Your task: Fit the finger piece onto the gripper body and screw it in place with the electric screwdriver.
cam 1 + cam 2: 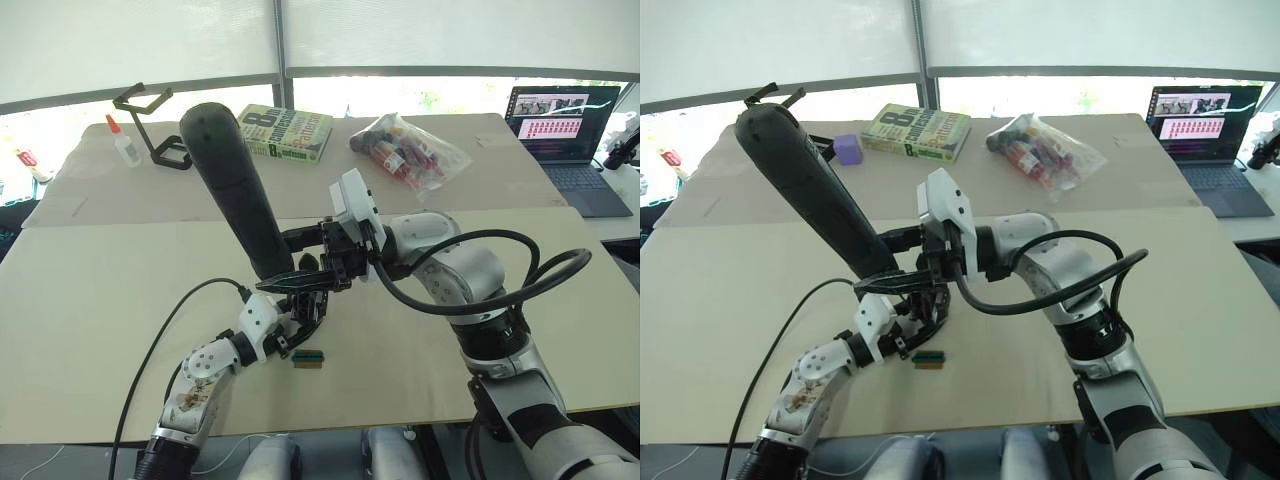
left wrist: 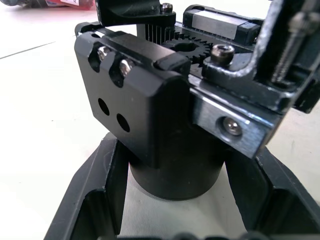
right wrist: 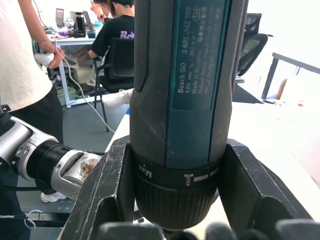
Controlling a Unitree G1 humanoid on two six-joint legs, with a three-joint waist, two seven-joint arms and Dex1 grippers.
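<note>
Left gripper (image 1: 300,325): seen low over the table (image 1: 100,300), its two black fingers (image 2: 95,200) clamped on the round base of the gripper body (image 2: 165,130).
Gripper body: held between the left fingers, directly beneath the right gripper; its cylindrical base points back toward the left wrist, while gears and brackets face away.
Finger piece (image 1: 290,283): not clearly made out in these views; whether it is seated on the body cannot be told.
Right gripper (image 1: 335,255): reaching in from the right, its fingers (image 3: 107,190) pressed against both sides of the electric screwdriver's collar.
Electric screwdriver (image 1: 235,185): long axis tilted, with the rounded end up, away and to the left of the right gripper, and the tip end down toward the gripper body; the bit itself is hidden.
Open room: bare table lies left and right of both grippers; a small green-and-brown block (image 1: 308,358) lies just beside the left gripper, near the front edge.
Far edge: a glue bottle (image 1: 124,142), a book (image 1: 285,132) and a plastic bag (image 1: 408,148) sit well beyond the grippers; a laptop (image 1: 565,130) is on the next table.
Wrist views: two screws (image 2: 114,58) and two empty holes in the body are shown by the left one; by the right one, the screwdriver's label and people (image 3: 22,60) behind it.
</note>
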